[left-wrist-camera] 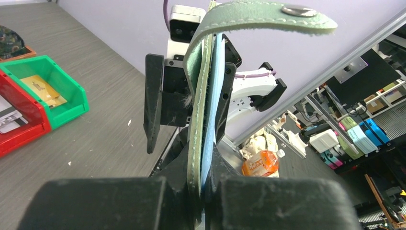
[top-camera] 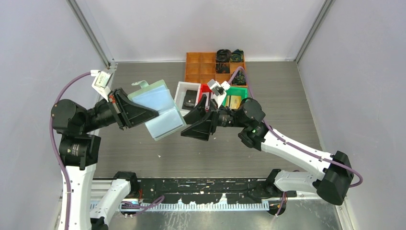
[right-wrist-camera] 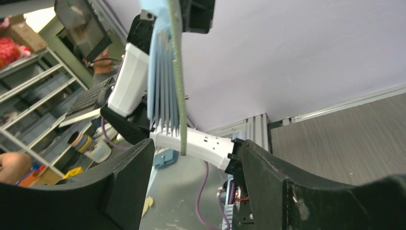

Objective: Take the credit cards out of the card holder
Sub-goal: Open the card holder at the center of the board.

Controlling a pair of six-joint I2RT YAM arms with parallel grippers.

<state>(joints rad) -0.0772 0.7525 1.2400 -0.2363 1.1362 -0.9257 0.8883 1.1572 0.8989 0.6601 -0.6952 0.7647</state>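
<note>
While the left end effector [top-camera: 152,114] clamps one leaf of the card holder [top-camera: 158,108] and lifts it clear of the desk [top-camera: 277,96], the overhead view shows the wallet spread open, its pale blue pockets turned towards the right arm. That pose seems chosen to present the pockets for picking. The right end effector [top-camera: 184,128] sits just beside the holder's lower edge with its jaws wide and nothing gripped between them. Behind it stand a white bin [top-camera: 181,91] with a black card [top-camera: 190,98], a red bin [top-camera: 205,88], and a green bin [top-camera: 244,93] with a gold card [top-camera: 233,101], so some credit cards appear already sorted by colour. An orange tray [top-camera: 201,64] at the back carries dark bundles [top-camera: 229,60].

From the left wrist, the holder stands edge-on, pinched firmly at its base. Its snap strap [left-wrist-camera: 268,19] curls over the top, and the right arm's spread fingers bracket it from behind. A silvery card [left-wrist-camera: 9,117] lies in the red bin.

From the right wrist, the clear pockets fan downward between two black fingers [right-wrist-camera: 129,177] set well apart, touching neither. Whether any card remains inside cannot be told; my guess is that the right arm is lining up to pinch one.
</note>
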